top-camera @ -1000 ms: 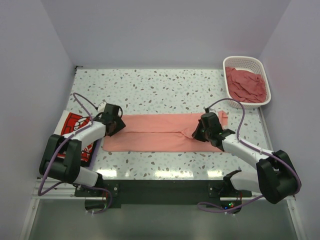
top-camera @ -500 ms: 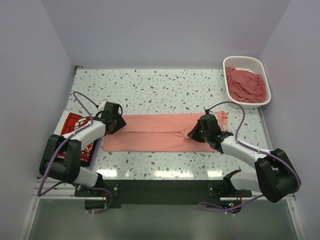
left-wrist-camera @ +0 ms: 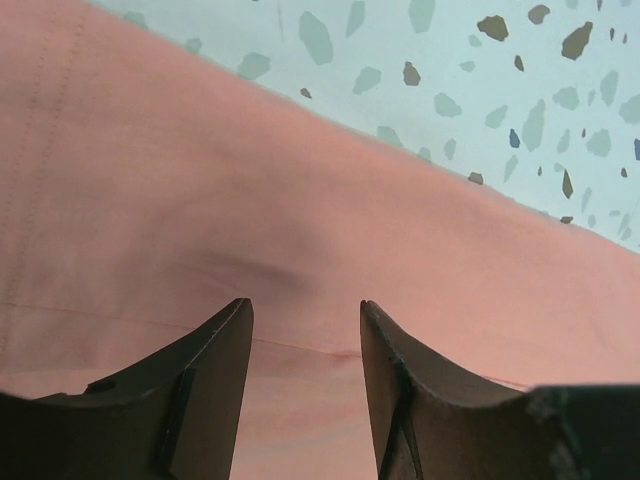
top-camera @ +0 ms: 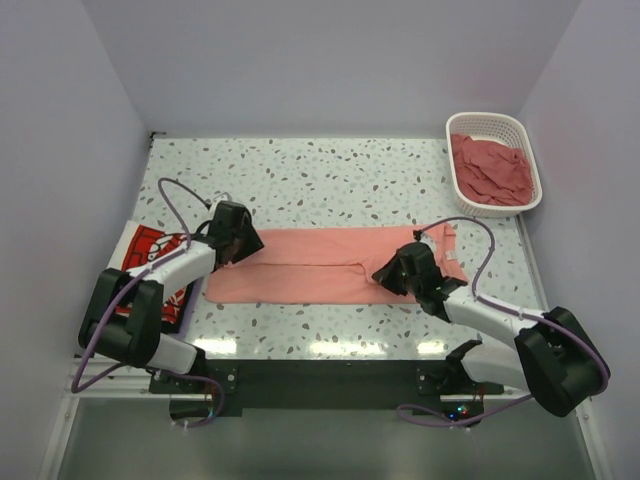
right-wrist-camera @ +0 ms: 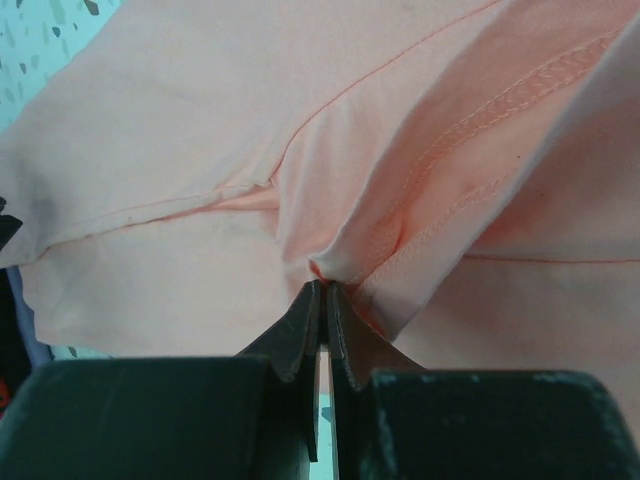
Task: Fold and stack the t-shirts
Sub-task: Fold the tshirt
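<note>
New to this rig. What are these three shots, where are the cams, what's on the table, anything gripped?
Two small robot arms are bolted at the near edge of a speckled table, each ending in a two-finger gripper. The wide picture comes from a fixed camera above and behind them. The other two come from cameras on the wrists, looking down at the work. A salmon-pink t-shirt lies spread across the table. A white basket at the far right holds more pink shirts. A white printed tee lies at the left edge. The right gripper is shut on a pinched fold of the spread shirt. The left gripper is open, its fingers over the cloth, holding nothing.
</note>
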Controlling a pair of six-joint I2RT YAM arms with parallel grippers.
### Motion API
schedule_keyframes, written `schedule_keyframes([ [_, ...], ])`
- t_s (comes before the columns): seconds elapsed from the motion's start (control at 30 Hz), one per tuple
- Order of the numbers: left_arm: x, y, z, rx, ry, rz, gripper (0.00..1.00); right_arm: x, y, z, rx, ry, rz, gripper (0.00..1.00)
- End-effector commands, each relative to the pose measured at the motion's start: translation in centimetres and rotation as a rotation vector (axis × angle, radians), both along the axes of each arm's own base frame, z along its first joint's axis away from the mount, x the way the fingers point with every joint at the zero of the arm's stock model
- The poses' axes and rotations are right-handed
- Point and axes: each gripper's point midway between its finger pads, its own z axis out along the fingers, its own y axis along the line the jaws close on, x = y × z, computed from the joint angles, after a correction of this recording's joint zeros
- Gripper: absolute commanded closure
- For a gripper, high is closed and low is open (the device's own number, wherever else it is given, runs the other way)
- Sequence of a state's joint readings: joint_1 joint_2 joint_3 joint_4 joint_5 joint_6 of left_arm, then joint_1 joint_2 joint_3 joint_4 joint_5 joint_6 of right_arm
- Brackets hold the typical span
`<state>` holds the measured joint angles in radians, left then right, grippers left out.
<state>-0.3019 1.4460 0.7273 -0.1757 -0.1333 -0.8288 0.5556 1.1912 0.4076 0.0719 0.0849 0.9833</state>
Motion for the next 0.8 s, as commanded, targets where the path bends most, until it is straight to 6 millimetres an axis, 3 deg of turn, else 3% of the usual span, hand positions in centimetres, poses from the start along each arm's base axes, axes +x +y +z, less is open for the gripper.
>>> schedule_keyframes([
  [0.0,2.3,-1.8,3.2,-0.032,-0.116,-0.057,0.48,1.4,0.3,1.8,0.072,-0.081,-0.07,0.96],
  [0.27,2.4,-3.9,3.3,-0.057,-0.12,-0.141,0.48,1.6,0.3,1.1,0.126,-0.082,-0.123,0.93],
  [0.37,2.3,-5.8,3.5,-0.081,-0.129,-0.213,0.48,1.4,0.6,0.6,0.127,-0.071,-0.112,0.79],
  [0.47,2.2,-8.0,4.0,-0.095,-0.149,-0.299,0.48,1.6,0.1,1.6,0.081,-0.09,-0.098,0.59],
  [0.53,1.7,-10.2,4.3,-0.106,-0.164,-0.373,0.47,2.2,-0.2,4.2,0.051,-0.159,-0.083,0.46],
  [0.57,1.6,-11.2,4.7,-0.111,-0.18,-0.405,0.47,1.6,-0.9,4.0,0.004,-0.134,-0.078,0.43],
  [0.63,0.9,-13.5,4.8,-0.117,-0.179,-0.475,0.46,2.0,-1.9,6.8,-0.036,-0.204,-0.085,0.38],
  [0.77,0.0,-18.3,5.8,-0.127,-0.226,-0.601,0.46,1.0,-5.7,9.3,-0.186,-0.238,-0.148,0.35],
])
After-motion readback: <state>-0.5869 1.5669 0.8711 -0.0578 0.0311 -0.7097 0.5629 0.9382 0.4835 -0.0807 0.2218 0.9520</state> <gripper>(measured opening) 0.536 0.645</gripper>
